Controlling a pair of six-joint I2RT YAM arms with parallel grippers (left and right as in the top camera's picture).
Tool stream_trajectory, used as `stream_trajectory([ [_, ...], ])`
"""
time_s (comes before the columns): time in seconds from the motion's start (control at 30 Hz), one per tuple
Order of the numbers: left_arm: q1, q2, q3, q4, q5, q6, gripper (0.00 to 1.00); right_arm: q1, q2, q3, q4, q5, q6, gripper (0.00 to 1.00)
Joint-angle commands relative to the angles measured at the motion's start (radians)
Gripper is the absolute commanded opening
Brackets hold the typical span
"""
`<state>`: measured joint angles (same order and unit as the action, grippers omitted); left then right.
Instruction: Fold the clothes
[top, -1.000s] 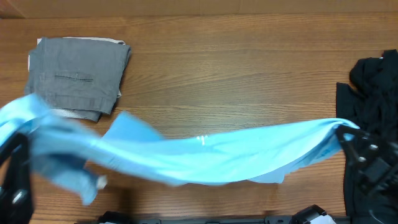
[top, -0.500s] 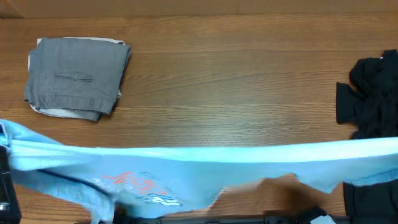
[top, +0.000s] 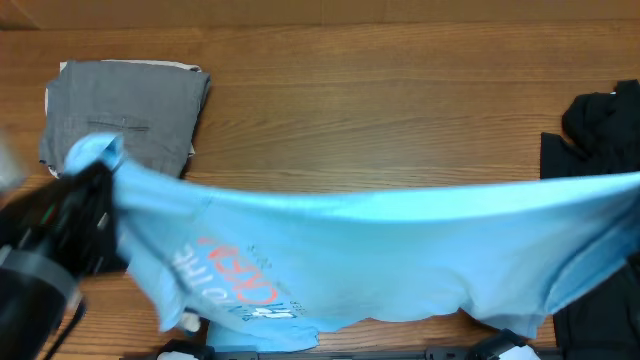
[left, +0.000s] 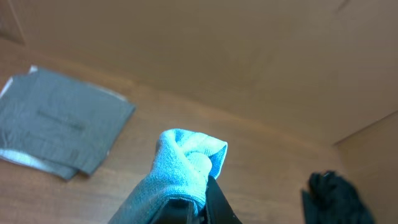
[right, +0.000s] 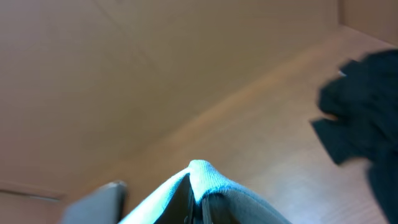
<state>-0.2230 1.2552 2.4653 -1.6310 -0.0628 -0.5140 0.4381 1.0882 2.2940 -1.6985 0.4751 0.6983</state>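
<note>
The clothes (top: 380, 250), a light blue T-shirt, hang stretched in the air across the whole table. Orange and blue lettering (top: 240, 275) shows at the lower left. My left gripper (top: 92, 190) is shut on the shirt's left end, in front of the grey stack. In the left wrist view a bunched blue fold (left: 186, 158) sticks out past my left gripper (left: 202, 198). My right gripper (right: 198, 194) is shut on a blue fold (right: 202, 173). In the overhead view the right gripper is out of sight past the right edge, where the shirt runs off.
A folded grey garment (top: 125, 120) lies at the back left and also shows in the left wrist view (left: 59, 127). A pile of black clothing (top: 600, 140) lies at the right edge, also visible as a dark heap (right: 364, 118). A cardboard wall (left: 236, 56) stands behind the table.
The shirt has swung from a low sagging band near the front edge up and toward the table's middle, with its printed side now showing. My left arm has come in from the left edge.
</note>
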Motion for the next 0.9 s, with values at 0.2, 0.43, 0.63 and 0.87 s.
stream_trajectory([
  [0.2, -0.002, 0.407, -0.042, 0.013, 0.011, 0.036, 0.04, -0.059, 0.148, -0.330, 0.037, 0.197, 0.113, 0.04],
  [0.43, -0.002, 0.621, -0.042, 0.099, 0.011, 0.039, 0.04, -0.356, 0.460, -0.330, 0.179, -0.045, -0.100, 0.04],
  [0.63, -0.002, 0.816, -0.042, 0.159, 0.010, 0.039, 0.04, -0.509, 0.717, -0.330, 0.329, -0.220, -0.245, 0.04],
  [0.87, 0.000, 1.057, -0.042, 0.282, 0.008, 0.043, 0.04, -0.556, 0.975, -0.331, 0.509, -0.275, -0.334, 0.04],
])
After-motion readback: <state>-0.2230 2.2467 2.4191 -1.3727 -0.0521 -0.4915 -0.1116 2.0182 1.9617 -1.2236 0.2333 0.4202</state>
